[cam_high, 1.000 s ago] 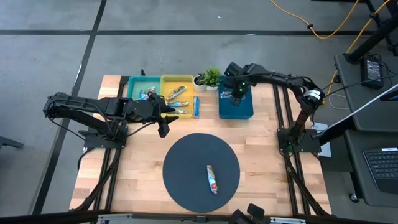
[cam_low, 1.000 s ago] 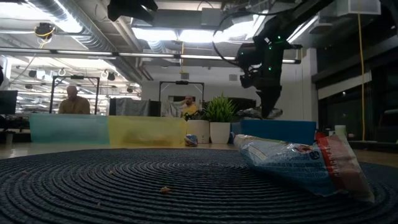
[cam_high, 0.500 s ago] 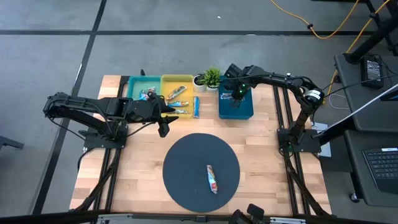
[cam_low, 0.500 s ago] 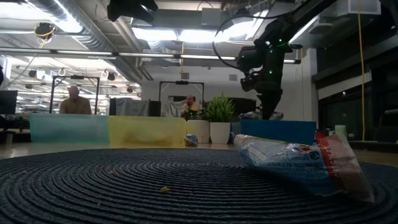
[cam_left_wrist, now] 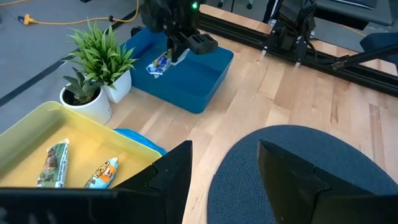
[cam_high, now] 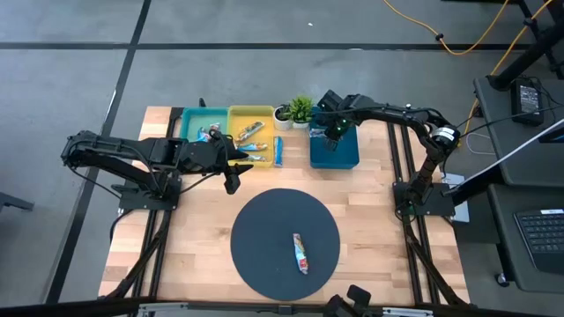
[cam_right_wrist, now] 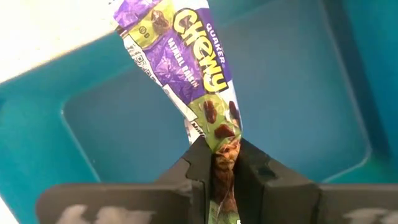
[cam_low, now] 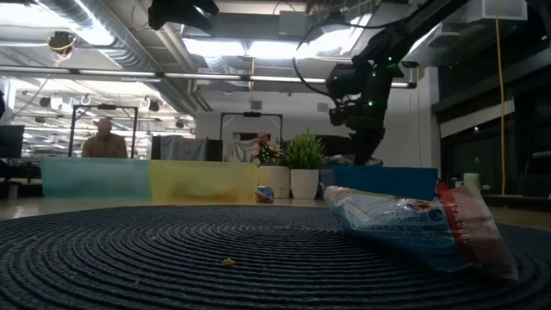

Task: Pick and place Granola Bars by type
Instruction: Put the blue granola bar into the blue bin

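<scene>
Glossy, crinkled purple-and-green bar pinched by one end in the right pincer, hanging over the smooth dark blue bin. Beside that bin: leafy potted plant, blue bar flat on the wooden table, yellow bin with bars. Farther off, round woven mat carrying another bar. Left pincer partly open, empty, high near the yellow bin.

Even, soft overhead light w/ faint shadows in the high view, while the low view is dim and backlit by bright ceiling fixtures, arms near-silhouette, the close bar wrapper prob. slightly out of focus, wrist views bright, edges bowed.
</scene>
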{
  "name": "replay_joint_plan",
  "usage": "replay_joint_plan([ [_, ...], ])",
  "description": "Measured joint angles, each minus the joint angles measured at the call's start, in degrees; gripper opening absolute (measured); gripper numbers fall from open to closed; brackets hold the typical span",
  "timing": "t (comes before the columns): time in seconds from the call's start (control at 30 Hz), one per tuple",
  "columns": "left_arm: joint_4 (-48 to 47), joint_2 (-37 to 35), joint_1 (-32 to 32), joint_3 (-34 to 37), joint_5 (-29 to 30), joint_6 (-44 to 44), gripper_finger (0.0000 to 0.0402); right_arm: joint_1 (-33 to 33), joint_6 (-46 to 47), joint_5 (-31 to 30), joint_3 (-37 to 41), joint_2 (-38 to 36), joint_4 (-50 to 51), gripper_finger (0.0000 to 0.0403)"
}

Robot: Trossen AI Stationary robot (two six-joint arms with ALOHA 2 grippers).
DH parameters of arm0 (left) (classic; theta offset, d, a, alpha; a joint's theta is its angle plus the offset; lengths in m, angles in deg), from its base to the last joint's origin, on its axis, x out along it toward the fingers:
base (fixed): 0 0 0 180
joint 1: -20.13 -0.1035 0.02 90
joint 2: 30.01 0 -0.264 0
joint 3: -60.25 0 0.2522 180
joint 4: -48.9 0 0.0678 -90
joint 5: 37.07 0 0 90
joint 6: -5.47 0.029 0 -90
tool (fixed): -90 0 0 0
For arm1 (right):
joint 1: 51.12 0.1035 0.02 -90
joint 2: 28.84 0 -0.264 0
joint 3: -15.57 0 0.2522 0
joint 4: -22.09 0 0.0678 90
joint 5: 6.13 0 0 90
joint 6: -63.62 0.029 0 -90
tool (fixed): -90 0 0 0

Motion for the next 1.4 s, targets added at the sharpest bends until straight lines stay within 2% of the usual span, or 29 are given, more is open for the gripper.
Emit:
replay_joint_plan([
  [0.27, 0.02, -0.01, 0.00, 0.01, -0.49, -0.15, 0.0173, 0.00, 0.02, -0.04, 4.40, 0.00, -0.05, 0.0049],
  [0.63, 0.02, -0.01, 0.00, -0.02, -0.54, -0.04, 0.0173, 0.00, 0.16, -0.04, 4.63, 0.00, 0.87, 0.0055],
  [0.73, 0.02, -0.01, 0.00, 0.00, -0.57, 0.03, 0.0173, 0.00, 0.09, -0.04, 4.63, 0.00, 0.85, 0.0079],
  [0.93, -0.01, 0.01, 0.01, -0.01, -0.59, 0.04, 0.0173, 0.00, 0.57, -0.06, 3.72, 0.00, 1.30, 0.0163],
  [1.07, -0.01, 0.00, 0.00, 0.01, -0.59, 0.05, 0.0173, 0.00, 1.76, -0.06, 0.89, 0.00, 2.70, 0.0203],
  [1.2, -0.05, 0.01, 0.01, -0.01, -0.61, 0.94, 0.0173, 0.01, 1.90, -0.07, -3.83, 0.00, 5.09, 0.0217],
  [1.4, -0.05, -0.01, 0.00, 0.00, -0.61, 2.05, 0.0173, 1.36, 3.18, -0.10, -12.72, 0.00, 8.23, 0.0212],
])
